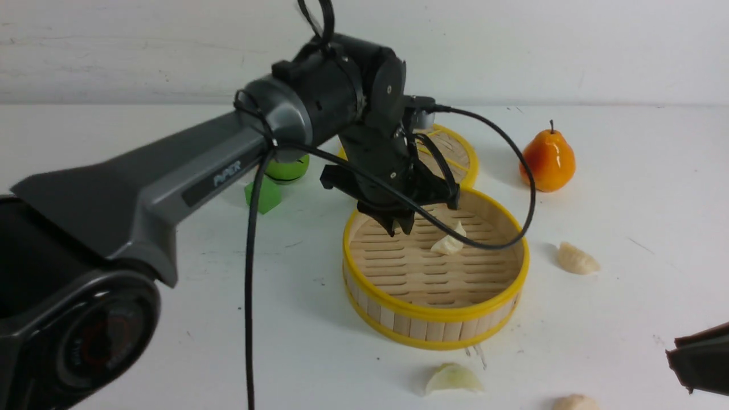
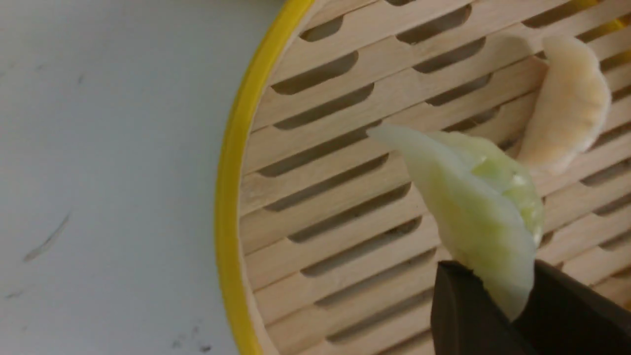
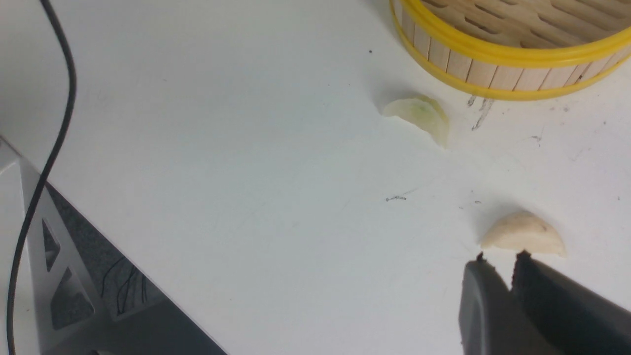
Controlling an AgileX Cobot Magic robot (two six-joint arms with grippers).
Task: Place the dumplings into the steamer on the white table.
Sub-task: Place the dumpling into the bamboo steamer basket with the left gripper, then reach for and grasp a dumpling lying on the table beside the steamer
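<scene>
Hovering over the steamer (image 1: 433, 313), the left gripper (image 2: 500, 286) clamps a green-tinted dumpling (image 2: 473, 207) (1 cream dumpling (image 2: 572, 108) already inside); next, it must release.

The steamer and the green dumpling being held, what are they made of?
The steamer looks like pale bamboo or wood slats with glossy yellow rims, maybe plastic. The green dumpling looks like smooth, slightly shiny rubber or plastic; I can't be sure.
</scene>
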